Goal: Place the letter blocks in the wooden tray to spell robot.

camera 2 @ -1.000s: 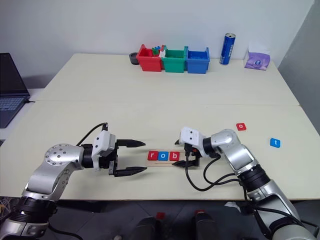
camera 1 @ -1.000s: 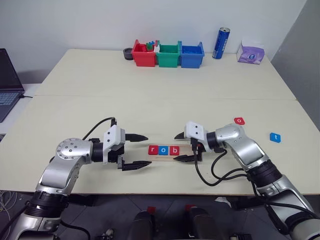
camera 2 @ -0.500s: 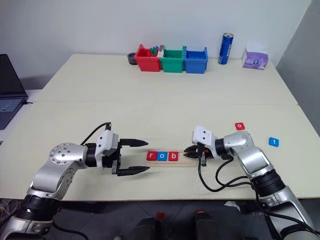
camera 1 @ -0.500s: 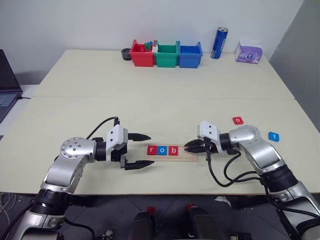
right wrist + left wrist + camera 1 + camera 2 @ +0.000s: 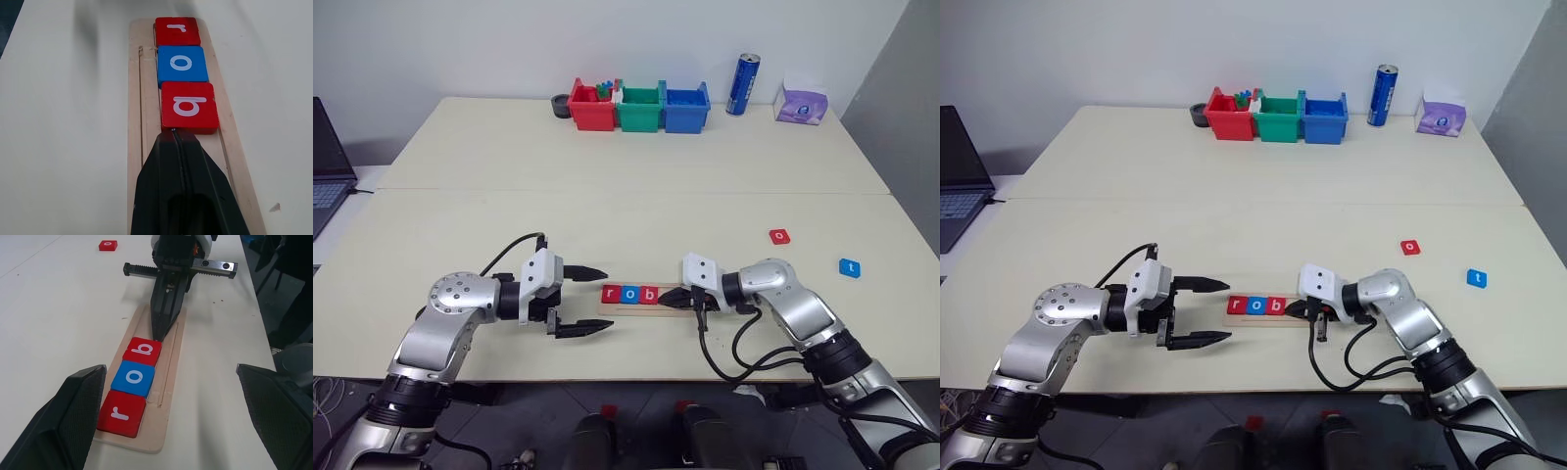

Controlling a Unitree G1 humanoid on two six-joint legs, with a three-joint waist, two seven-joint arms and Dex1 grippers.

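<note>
The wooden tray lies near the table's front edge. Three letter blocks sit in a row in it: red "r", blue "o" and red "b". A loose red "o" block and a blue "t" block lie on the table to the right. My right gripper is shut and holds nothing. It lies low along the tray, its tip at the edge of the "b" block. My left gripper is open just left of the tray, its fingers either side of the tray's end.
Red, green and blue bins stand at the table's far edge, with a blue can and a purple tissue pack to their right. A laptop sits off the table's left side.
My right gripper went from open to shut, then moved left and down onto the tray until its tip met the "b" block. The left gripper kept still.
</note>
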